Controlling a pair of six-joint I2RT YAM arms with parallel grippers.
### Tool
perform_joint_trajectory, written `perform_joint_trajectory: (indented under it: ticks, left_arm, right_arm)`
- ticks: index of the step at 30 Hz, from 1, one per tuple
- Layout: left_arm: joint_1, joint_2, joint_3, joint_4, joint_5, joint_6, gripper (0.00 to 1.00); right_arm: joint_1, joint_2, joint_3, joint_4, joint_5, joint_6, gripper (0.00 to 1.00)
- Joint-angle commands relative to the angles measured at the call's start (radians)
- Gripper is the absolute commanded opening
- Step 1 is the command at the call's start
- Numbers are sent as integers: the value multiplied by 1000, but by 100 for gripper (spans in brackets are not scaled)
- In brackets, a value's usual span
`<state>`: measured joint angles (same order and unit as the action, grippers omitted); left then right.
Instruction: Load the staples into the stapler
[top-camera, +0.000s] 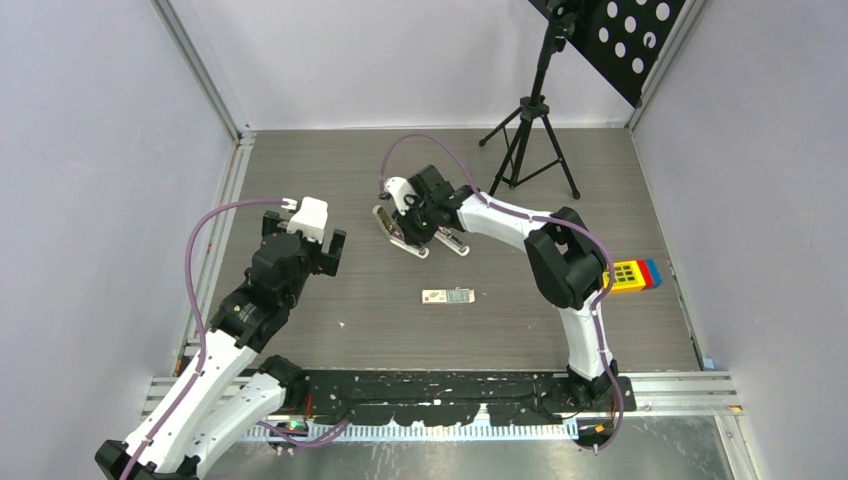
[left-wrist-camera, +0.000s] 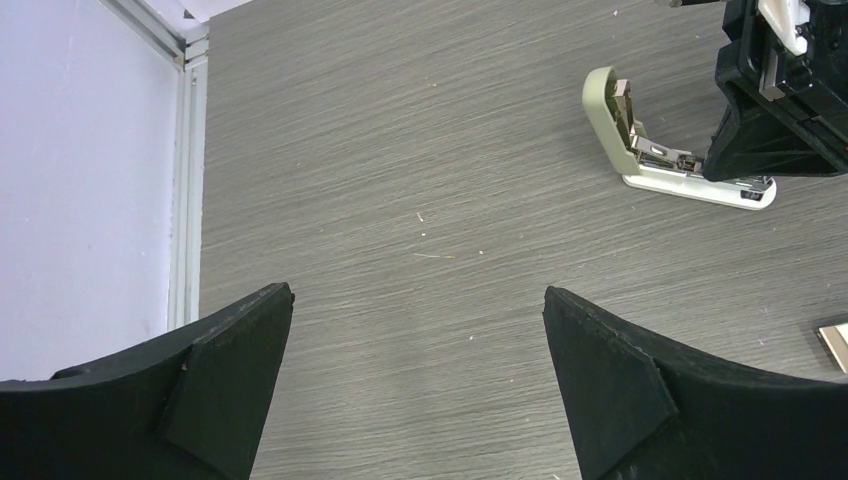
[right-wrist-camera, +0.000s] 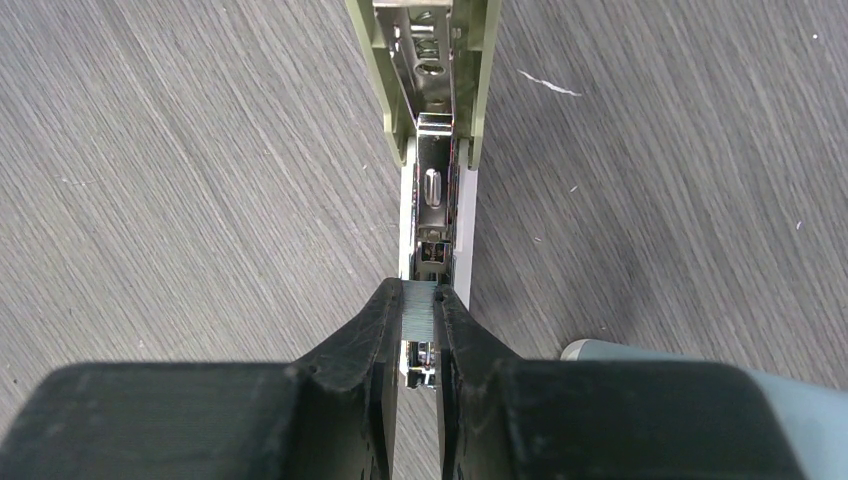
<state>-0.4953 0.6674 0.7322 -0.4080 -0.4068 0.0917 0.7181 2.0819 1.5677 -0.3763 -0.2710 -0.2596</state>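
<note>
The stapler (top-camera: 392, 228) lies on the grey table with its pale green lid swung open, and its metal channel (right-wrist-camera: 433, 190) faces up. My right gripper (right-wrist-camera: 421, 300) is shut on a silvery-grey staple strip (right-wrist-camera: 420, 312) and holds it directly over the front end of the channel. It sits over the stapler in the top view (top-camera: 418, 222). The small white staple box (top-camera: 447, 296) lies nearer the front, in mid-table. My left gripper (left-wrist-camera: 418, 300) is open and empty over bare table, left of the stapler (left-wrist-camera: 650, 165).
A second, grey-blue stapler (top-camera: 452, 241) lies just right of the open one, and its end shows in the right wrist view (right-wrist-camera: 690, 368). A black tripod (top-camera: 525, 130) stands at the back. A coloured block toy (top-camera: 632, 275) sits at the right edge.
</note>
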Motion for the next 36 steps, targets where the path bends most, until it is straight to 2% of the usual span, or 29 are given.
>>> perform_joint_trajectory:
  ticks: [1, 36]
  left_arm:
    - [4, -10, -3, 48, 13, 16, 100]
    - [6, -11, -7, 48, 28, 23, 100]
  right_arm:
    - [6, -36, 49, 5, 6, -40, 17]
    - [6, -1, 64, -43, -23, -134, 17]
